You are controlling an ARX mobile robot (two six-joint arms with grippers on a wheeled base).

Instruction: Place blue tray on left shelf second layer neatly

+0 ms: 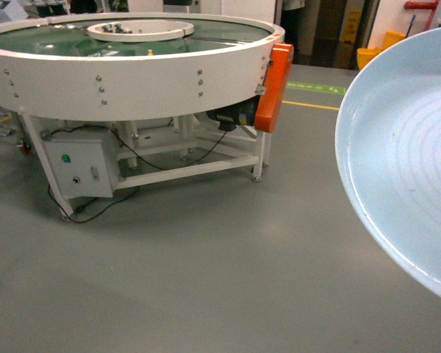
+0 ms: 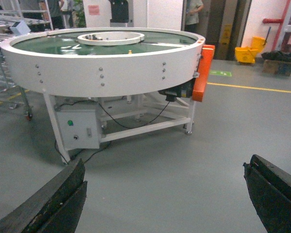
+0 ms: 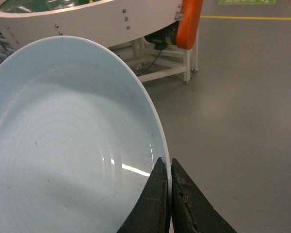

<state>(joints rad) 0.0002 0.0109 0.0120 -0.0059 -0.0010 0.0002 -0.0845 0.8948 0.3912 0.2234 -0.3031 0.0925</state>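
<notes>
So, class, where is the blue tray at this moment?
The blue tray fills the right edge of the head view, held above the grey floor, its rim pinched by the right gripper, to the right of the round white conveyor table.

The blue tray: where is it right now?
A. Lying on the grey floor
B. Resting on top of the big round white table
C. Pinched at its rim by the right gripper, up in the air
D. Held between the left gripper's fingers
C. In the right wrist view the right gripper is closed on the rim of the blue tray, while the left gripper is open, with only floor between its fingers.
</notes>
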